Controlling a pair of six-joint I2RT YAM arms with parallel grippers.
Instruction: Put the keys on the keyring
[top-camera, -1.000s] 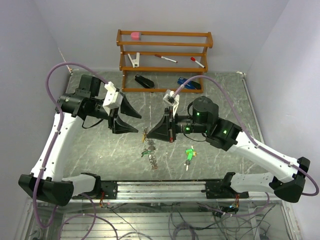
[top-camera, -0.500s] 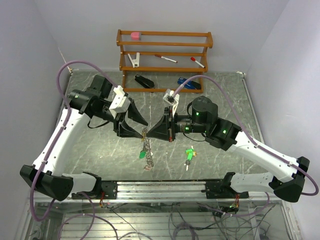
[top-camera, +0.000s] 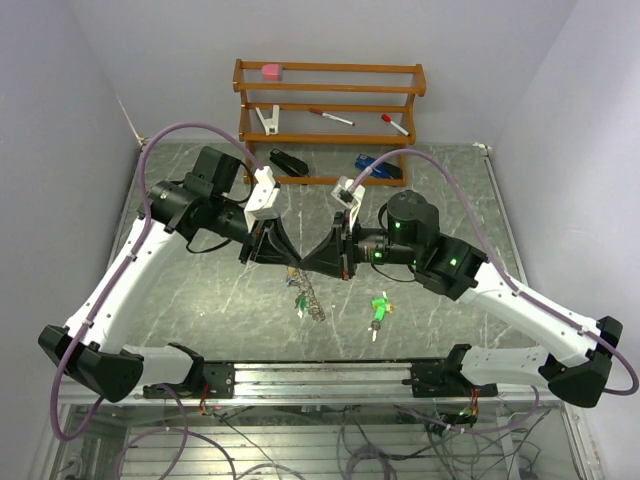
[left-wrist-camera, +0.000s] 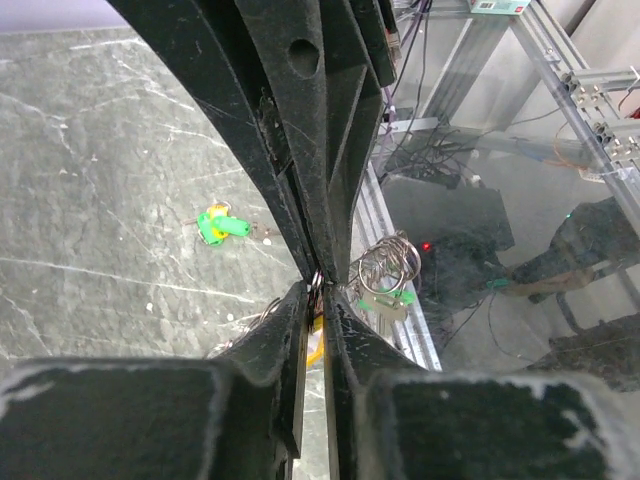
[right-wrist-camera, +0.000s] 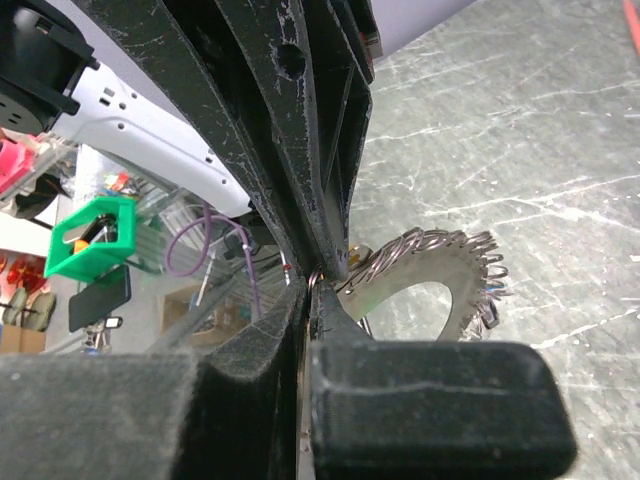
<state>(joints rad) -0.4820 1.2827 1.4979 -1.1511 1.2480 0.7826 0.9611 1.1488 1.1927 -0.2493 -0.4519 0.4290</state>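
Note:
My two grippers meet tip to tip above the middle of the table. The right gripper (top-camera: 304, 268) (right-wrist-camera: 315, 285) is shut on a thin wire loop of the keyring (top-camera: 308, 298), a pale ring (right-wrist-camera: 455, 265) strung with wire loops and small keys (left-wrist-camera: 388, 278) that dangle below. From the opposite side the left gripper (top-camera: 291, 265) (left-wrist-camera: 318, 290) is closed on the same loop at its tips. A loose key with a green head (top-camera: 379, 308) (left-wrist-camera: 222, 226) lies on the table right of the hanging bundle, apart from both grippers.
A wooden rack (top-camera: 330, 110) stands at the back, holding a pink block (top-camera: 271, 71), a white clip (top-camera: 268, 120) and two red-capped pens (top-camera: 331, 117). A black stapler (top-camera: 288, 162) and a blue object (top-camera: 378, 168) lie under it. A metal rail (top-camera: 330, 375) runs along the near edge.
The left arm swung right to meet the right gripper, and its jaws went from wide open to closed on the wire loop. The right arm stayed put, and the hanging keys shifted slightly.

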